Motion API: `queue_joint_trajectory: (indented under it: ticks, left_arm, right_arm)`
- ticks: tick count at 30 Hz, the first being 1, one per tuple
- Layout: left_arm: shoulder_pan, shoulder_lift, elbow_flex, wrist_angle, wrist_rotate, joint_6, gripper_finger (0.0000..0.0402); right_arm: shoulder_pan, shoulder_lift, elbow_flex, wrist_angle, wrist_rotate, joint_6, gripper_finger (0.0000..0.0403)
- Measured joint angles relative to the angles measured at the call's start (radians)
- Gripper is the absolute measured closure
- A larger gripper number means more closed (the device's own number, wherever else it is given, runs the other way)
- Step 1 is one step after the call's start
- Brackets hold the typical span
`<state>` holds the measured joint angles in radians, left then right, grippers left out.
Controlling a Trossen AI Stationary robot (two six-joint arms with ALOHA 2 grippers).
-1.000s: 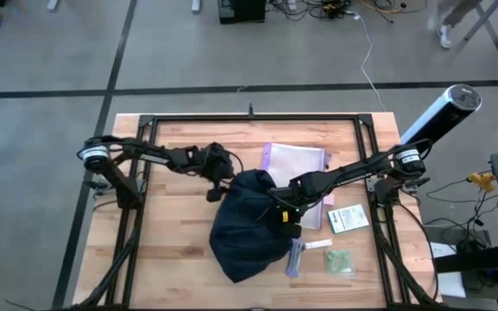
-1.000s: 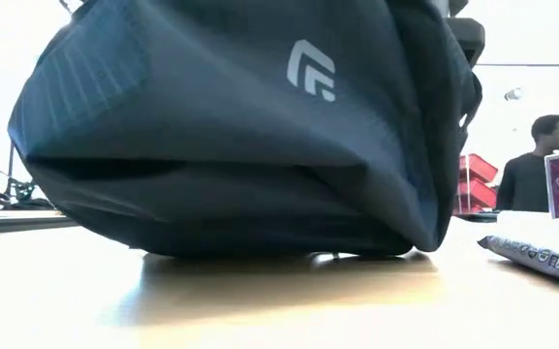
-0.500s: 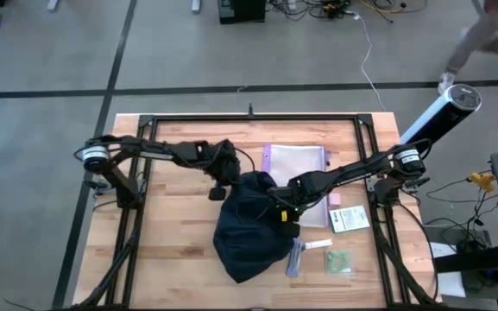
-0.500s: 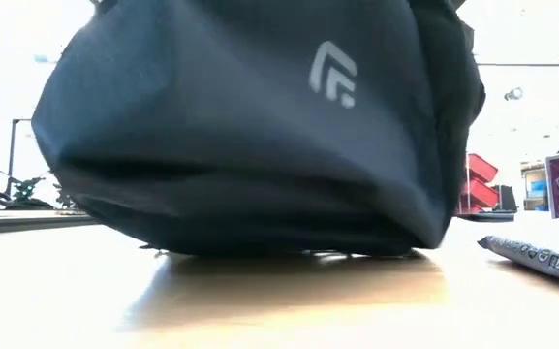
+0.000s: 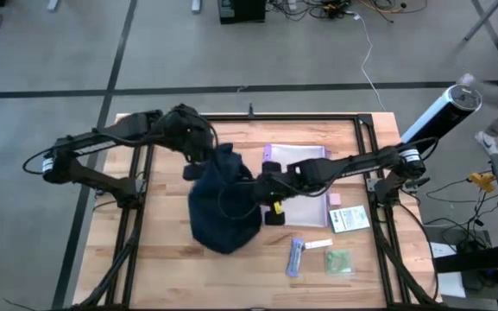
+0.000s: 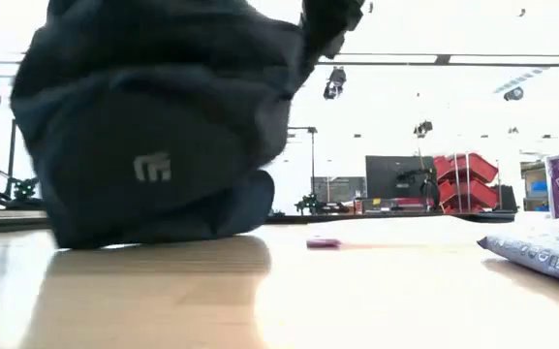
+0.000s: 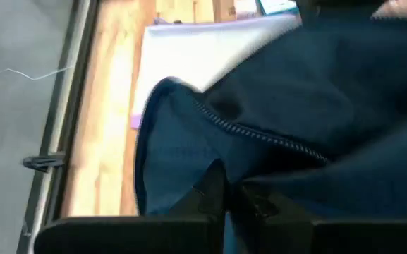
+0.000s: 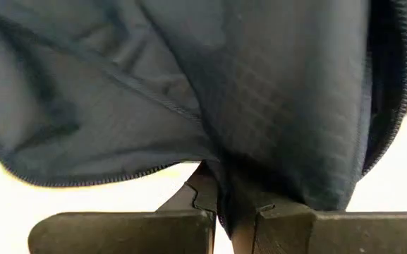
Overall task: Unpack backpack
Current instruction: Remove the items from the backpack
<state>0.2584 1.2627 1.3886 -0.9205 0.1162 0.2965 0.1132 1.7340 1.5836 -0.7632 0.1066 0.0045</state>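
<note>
The dark navy backpack stands bunched up left of the table's middle. In the low view its lower end rests on the wood, and its white logo faces the near edge. My left gripper is shut on the backpack's upper far side. My right gripper is shut on its upper right side. Each wrist view shows navy cloth and a zip line above shut fingers. My left gripper pinches a cloth edge beside the zip between its two fingers, at the backpack's upper far side. The cloth rises from the hold while the backpack's lower end stays on the table. My right gripper pinches a fold of the navy cloth next to a zipper line, on the backpack's upper right side. It comes in from the table's right. The cloth hangs in folds around the fingers.
A clear purple-edged pouch lies behind my right arm. Right of the backpack lie a pink piece, a green-and-white card, a purple tube, a white strip and a green packet. A black frame borders the table.
My left gripper has shut on the backpack's edge, then risen and gone toward the far left. My right gripper has followed toward the left with its hold. The backpack has been drawn up and slid toward the table's left, from lying spread out to standing bunched.
</note>
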Motion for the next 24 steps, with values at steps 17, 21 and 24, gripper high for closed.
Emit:
queue_joint_trajectory:
  ticks: [17, 21, 24]
  left_arm:
    - [-0.023, 0.254, -0.071, -0.002, 0.017, 0.042, 0.0401]
    - [-0.023, 0.199, 0.004, -0.061, 0.015, 0.062, 0.0401]
    - [-0.021, 0.148, 0.064, -0.109, -0.001, 0.066, 0.0401]
  right_arm:
    - [-0.015, 0.004, -0.123, 0.087, -0.061, 0.146, 0.0403]
    - [-0.021, 0.001, -0.095, 0.262, -0.054, 0.048, 0.0403]
    - [-0.040, -0.002, -0.081, 0.438, -0.054, 0.002, 0.0403]
